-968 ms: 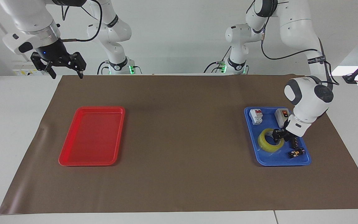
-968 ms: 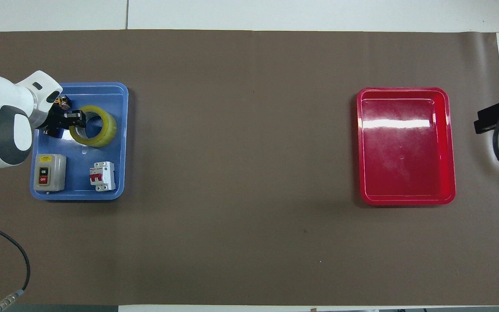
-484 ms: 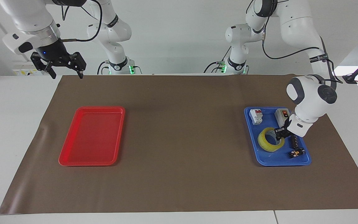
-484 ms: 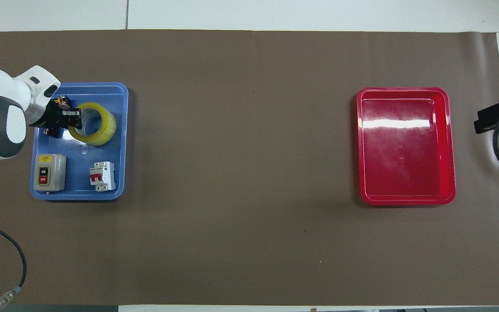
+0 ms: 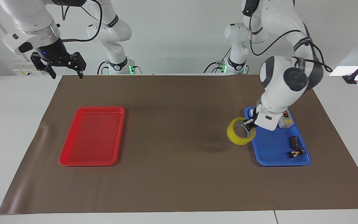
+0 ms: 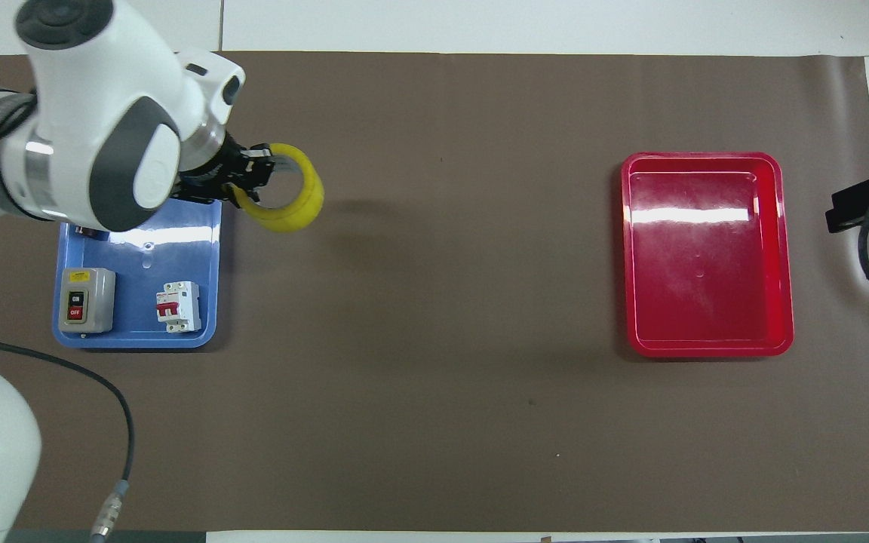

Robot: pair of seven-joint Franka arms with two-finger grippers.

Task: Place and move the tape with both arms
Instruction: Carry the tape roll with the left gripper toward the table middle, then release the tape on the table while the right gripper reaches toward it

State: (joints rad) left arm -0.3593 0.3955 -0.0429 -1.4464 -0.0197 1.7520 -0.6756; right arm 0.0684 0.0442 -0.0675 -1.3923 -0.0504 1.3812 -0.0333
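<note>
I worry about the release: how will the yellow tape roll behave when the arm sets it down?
The tape roll hangs tilted from the left gripper, shut on its wall. It keeps its ring shape, so probably stiff. Being round, it may roll if landed on edge.

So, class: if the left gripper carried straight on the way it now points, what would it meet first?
Probably the brown mat: the left gripper, shut on the tape, points almost straight down just beside the blue tray, where nothing else lies.
</note>
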